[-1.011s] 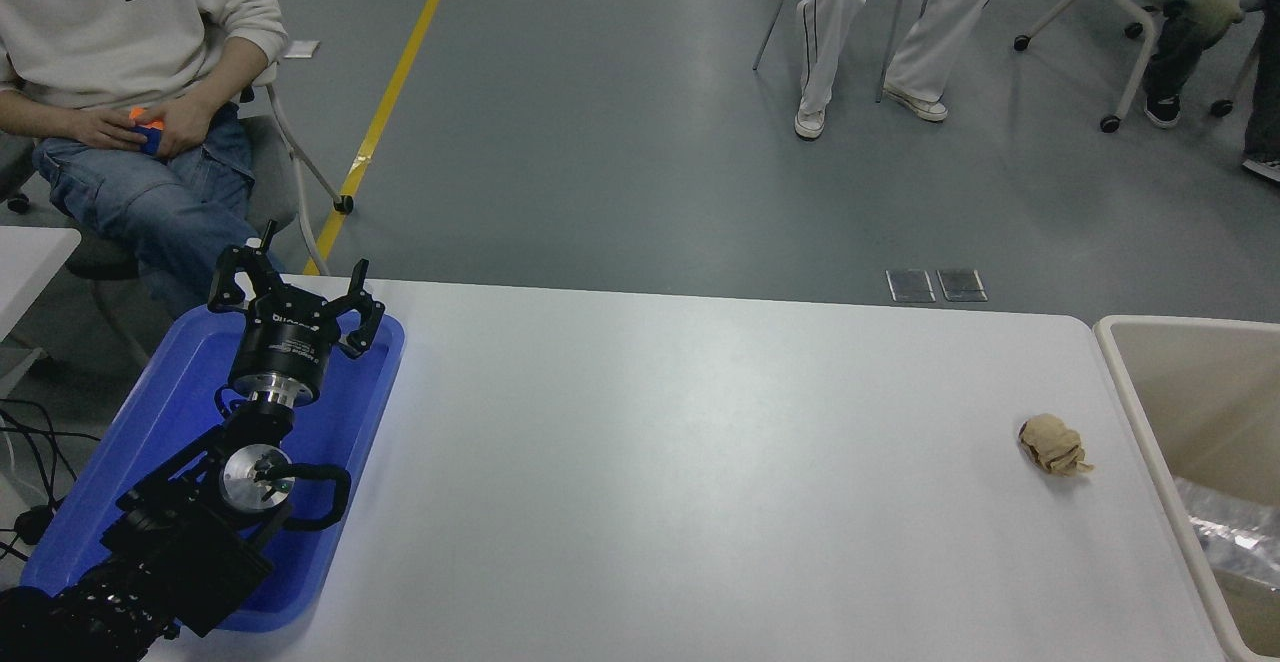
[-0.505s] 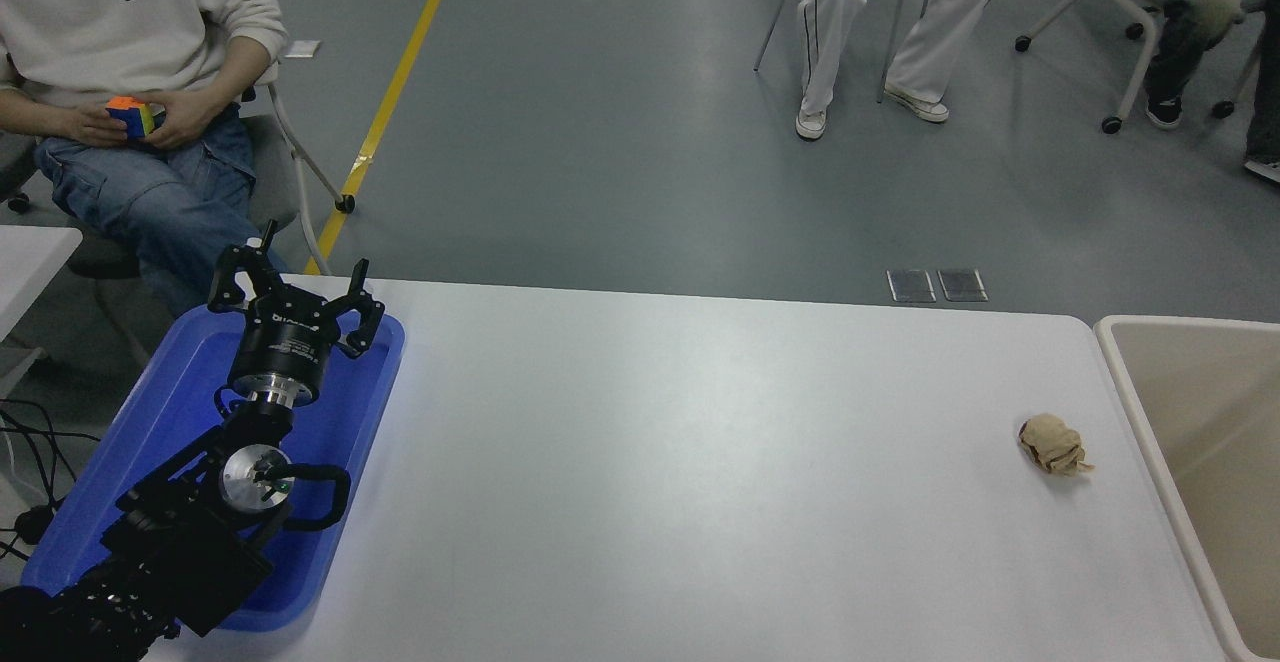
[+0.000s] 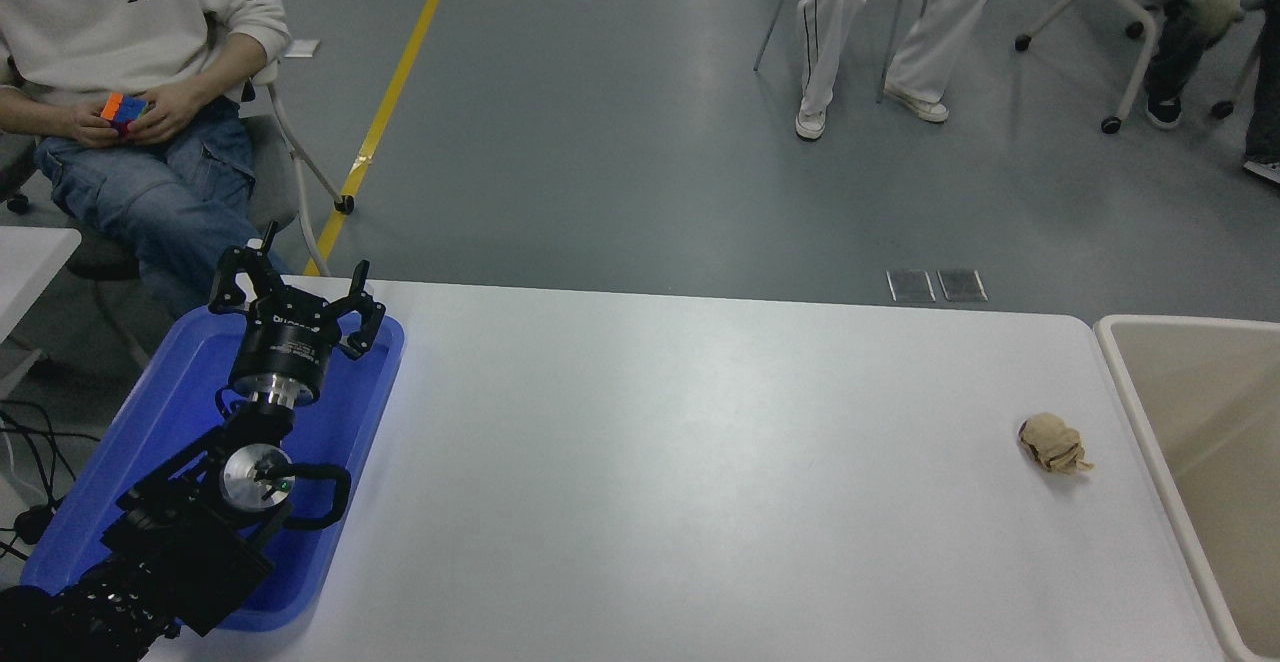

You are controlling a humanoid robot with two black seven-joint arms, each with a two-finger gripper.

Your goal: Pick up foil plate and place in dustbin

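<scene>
Your left gripper (image 3: 293, 287) hangs with its jaws spread wide and nothing between them, parked over the far end of the blue tray (image 3: 160, 412) at the table's left edge. The black left arm runs back from it toward the picture's lower left corner, lying above the tray's length. Your right arm and its gripper are out of the frame.

The white table (image 3: 680, 462) stretches to the right from the tray. On it, well apart from your gripper and near the right end, lies a small crumpled tan paper ball (image 3: 1052, 444), alone on the bare surface. Just beyond the table's right edge stands the dustbin (image 3: 1150, 412), its thick cream rim touching or nearly touching the tabletop and its smooth tan inside open to the camera; only part of it falls within the frame. The foil plate cannot be seen anywhere, neither on the table nor in the visible part of the bin.

Past the table's far side, a person in a white sweatshirt and jeans (image 3: 130, 62) sits on a chair at the upper left, both hands on a coloured puzzle cube (image 3: 122, 110). Two more seated people show only as legs at the top right.
</scene>
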